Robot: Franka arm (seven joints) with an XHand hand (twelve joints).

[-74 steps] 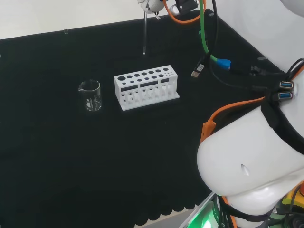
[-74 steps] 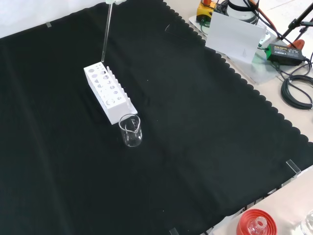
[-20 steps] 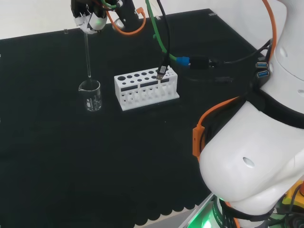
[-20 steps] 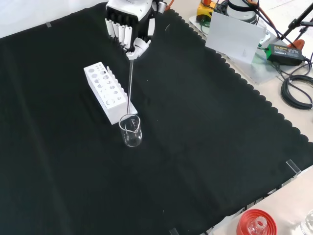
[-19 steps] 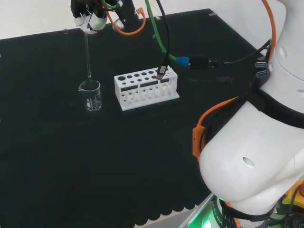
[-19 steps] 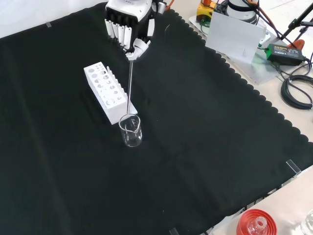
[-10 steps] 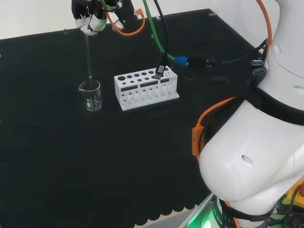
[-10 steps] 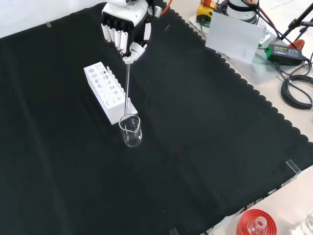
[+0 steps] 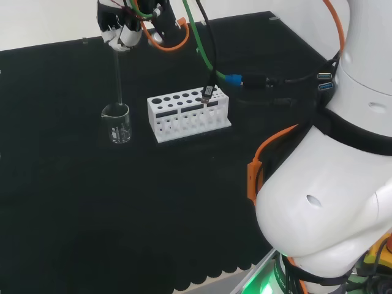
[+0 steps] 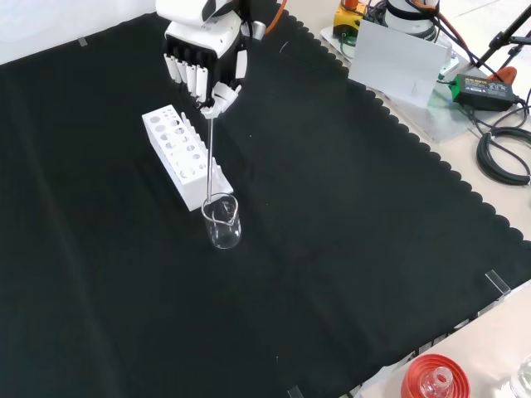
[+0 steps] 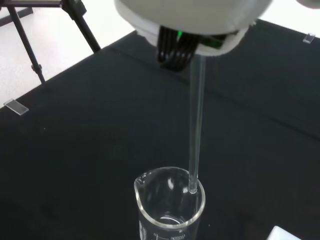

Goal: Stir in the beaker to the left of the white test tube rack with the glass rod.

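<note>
1. Hand point(image 10: 203, 50) above the far end of the white test tube rack point(image 10: 185, 157) in the front view; fingers point(image 10: 189, 76) curled downward, thumb pinching the upper end of the glass rod point(image 10: 209, 157); in the head view the hand point(image 9: 120, 26) sits at the top of the view, left of the rack point(image 9: 188, 113).
2. Glass rod close to upright, slightly tilted; in the head view the rod point(image 9: 117, 76) runs straight down from the hand to the mouth of the beaker point(image 9: 117, 123).
3. Wrist view: lower tip of the rod point(image 11: 196, 130) lies just at the beaker point(image 11: 170, 205) rim, on the side away from the spout; whether the tip touches the glass, cannot tell.
4. Beaker is clear glass, upright on the black cloth of the worktop point(image 10: 348, 232); in the head view it stands just left of the rack, apart from it; in the front view the beaker point(image 10: 221, 221) stands just in front of the rack's near end, spout toward the viewer's right and the front; contents not discernible.
5. Rack is white, with rows of round holes on top; no tubes seen in it.
6. Red ribbed stand point(image 10: 435, 378) with a clear flask on it at the lower edge of the front view, off the cloth, well apart from the beaker.
</note>
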